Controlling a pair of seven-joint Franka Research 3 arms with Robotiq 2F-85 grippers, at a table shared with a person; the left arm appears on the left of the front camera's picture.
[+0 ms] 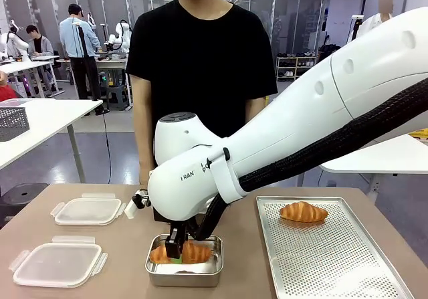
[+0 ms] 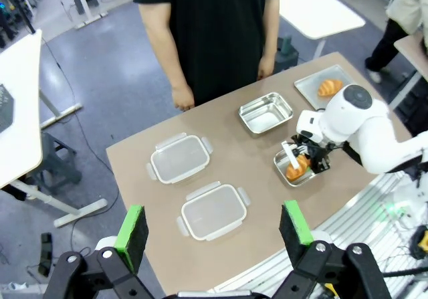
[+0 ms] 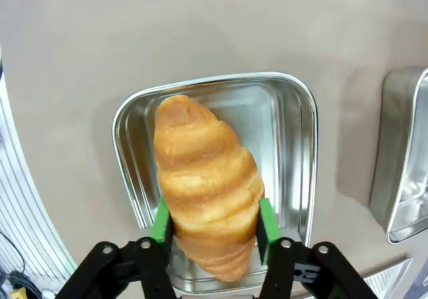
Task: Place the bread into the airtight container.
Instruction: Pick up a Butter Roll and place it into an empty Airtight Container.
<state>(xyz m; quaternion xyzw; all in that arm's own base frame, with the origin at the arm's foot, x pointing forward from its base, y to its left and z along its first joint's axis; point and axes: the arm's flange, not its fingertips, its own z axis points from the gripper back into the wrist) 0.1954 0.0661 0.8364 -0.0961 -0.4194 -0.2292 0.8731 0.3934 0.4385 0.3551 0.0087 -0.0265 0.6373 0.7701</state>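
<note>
Right jaws closed on the croissant [image 3: 204, 178], green pads [image 3: 162, 220] pinching its near end from both sides. Right gripper [image 3: 214, 224] points straight down into the steel container [image 3: 294, 145]. Croissant lies lengthwise inside the rim with room on both sides. Front view has it low in the container, about level with the rim. Can't tell if it's touching the bottom.

Left jaws wide open, holding nothing. Left gripper [image 2: 213, 227] hangs high above the near table edge, well apart from the work.

Progress, my read: pick and carry are done and the croissant is at the drop spot. Left to do: release, then lift the gripper clear. Looks like the last stretch for this piece.

Around it:
- Second croissant [image 1: 303, 211] sits on the tray [image 1: 334, 265] to the right, not in any container.
- Second steel container [image 2: 266, 112] is empty, just beyond the first one toward the person.
- Far lid [image 1: 88, 211] and near lid [image 1: 57, 264], clear plastic, lie on the left of the table [image 1: 244, 272], neither on a container. If "airtight" means lid on, that step is open too.
- Person stands at the far side, hand [image 2: 182, 98] hanging by the table edge, not taking part.
</note>
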